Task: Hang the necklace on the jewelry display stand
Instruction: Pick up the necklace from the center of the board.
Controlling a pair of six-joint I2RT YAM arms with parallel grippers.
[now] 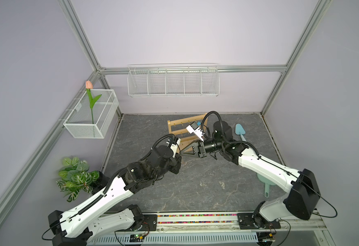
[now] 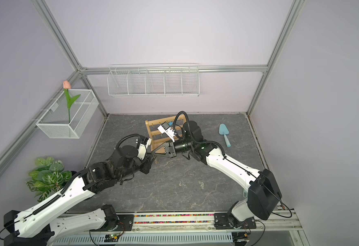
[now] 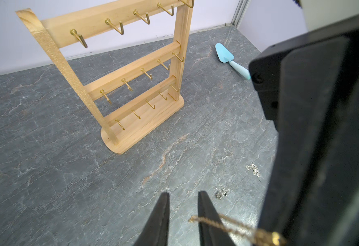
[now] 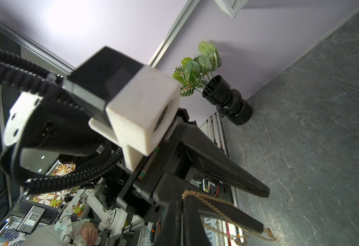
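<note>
Two claws meet over the middle of the desk [image 3: 46,170], just in front of the stand [image 3: 131,70]. The stand is upright at centre rear in both top views. In the left wrist view its bars [image 3: 93,22] run lower left to upper right, and the hooks [image 3: 115,26] in view are bare and face the claws.

Right claw [image 1: 184,151]: closed, pinching the necklace [image 3: 261,234] at its tip.

Left claw [image 3: 184,193]: narrow gap between the jaws, apparently gripping nothing. The chain lies across one finger.

Necklace: off the desk, strung from low centre to the lower right corner of the left wrist view, long axis roughly level.

Judgement: a fine gold chain, very light, limp and slippery, prone to snagging. Best taken by two pinches well apart, so that a taut span can be lowered over a hook.
</note>
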